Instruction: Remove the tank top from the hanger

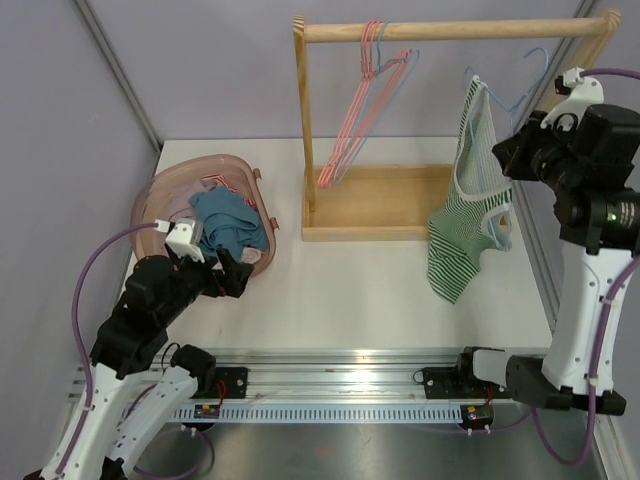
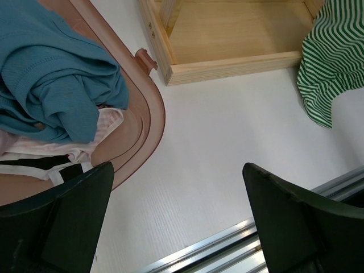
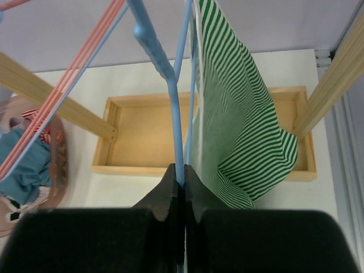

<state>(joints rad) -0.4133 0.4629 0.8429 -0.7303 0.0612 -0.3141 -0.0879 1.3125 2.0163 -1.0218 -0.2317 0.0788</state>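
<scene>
A green-and-white striped tank top (image 1: 468, 205) hangs from a light blue hanger (image 1: 518, 92) that is off the wooden rail (image 1: 450, 30). In the right wrist view the tank top (image 3: 244, 125) drapes to the right of the blue hanger (image 3: 176, 131). My right gripper (image 3: 183, 170) is shut on one of the hanger's thin blue bars, just left of the cloth. In the top view the right gripper (image 1: 512, 152) is level with the top's shoulder. My left gripper (image 2: 176, 170) stands open over bare table, holding nothing, beside the basket; the left gripper (image 1: 235, 270) is far from the rack.
Pink hangers (image 1: 362, 100) hang at the rail's left end. The rack's wooden base tray (image 1: 380, 205) lies below. A pink basket (image 1: 158, 195) with a teal garment (image 1: 230, 222) and other clothes sits at the left. A metal rail (image 1: 340, 360) runs along the near edge.
</scene>
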